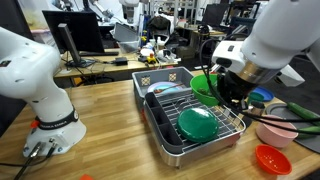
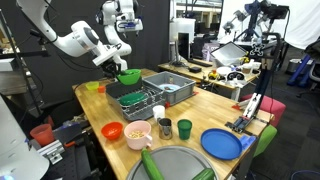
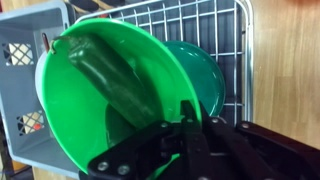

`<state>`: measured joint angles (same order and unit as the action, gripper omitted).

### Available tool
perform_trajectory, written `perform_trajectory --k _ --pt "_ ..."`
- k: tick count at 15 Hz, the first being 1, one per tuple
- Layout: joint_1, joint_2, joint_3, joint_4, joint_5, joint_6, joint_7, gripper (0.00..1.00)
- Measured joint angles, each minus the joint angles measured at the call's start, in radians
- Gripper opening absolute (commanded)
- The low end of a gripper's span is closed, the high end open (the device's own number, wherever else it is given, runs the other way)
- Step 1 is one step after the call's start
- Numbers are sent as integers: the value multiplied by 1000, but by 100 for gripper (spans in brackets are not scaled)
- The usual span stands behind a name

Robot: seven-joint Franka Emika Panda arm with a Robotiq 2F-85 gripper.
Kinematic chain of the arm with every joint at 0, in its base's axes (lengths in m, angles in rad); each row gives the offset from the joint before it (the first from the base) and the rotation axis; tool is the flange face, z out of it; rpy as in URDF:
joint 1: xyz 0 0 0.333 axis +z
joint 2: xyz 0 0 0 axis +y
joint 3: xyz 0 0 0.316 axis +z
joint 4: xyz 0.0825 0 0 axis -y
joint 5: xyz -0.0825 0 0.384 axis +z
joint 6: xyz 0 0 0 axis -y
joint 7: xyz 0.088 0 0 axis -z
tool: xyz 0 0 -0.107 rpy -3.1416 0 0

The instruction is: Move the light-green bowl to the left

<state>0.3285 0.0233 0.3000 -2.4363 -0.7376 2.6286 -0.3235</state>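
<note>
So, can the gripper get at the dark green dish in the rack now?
Probably not. The gripper is shut on the light-green bowl, and in the wrist view that bowl covers much of the dark green dish below.

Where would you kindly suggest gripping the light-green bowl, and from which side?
Pinch the light-green bowl at its rim from above, one finger inside the wall, one outside: it is deep, open-topped, too wide to span. The gripper seems to hold it so.
</note>
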Motion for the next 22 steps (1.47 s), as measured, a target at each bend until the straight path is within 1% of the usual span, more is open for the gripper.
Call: perform_trajectory --k 3,7,11,15,16,18,22 --pt "5 -37 12 -66 -39 121 -54 1" --pt "14 -118 13 -166 -42 262 -149 1" --pt "43 -150 3 -266 9 363 -297 1" --pt "72 -150 -48 -345 76 455 -470 1" --pt "81 -146 -65 -351 78 474 -509 4" --pt "100 -139 -94 -349 77 485 -563 4" --pt "111 -135 -101 -349 77 488 -575 4"
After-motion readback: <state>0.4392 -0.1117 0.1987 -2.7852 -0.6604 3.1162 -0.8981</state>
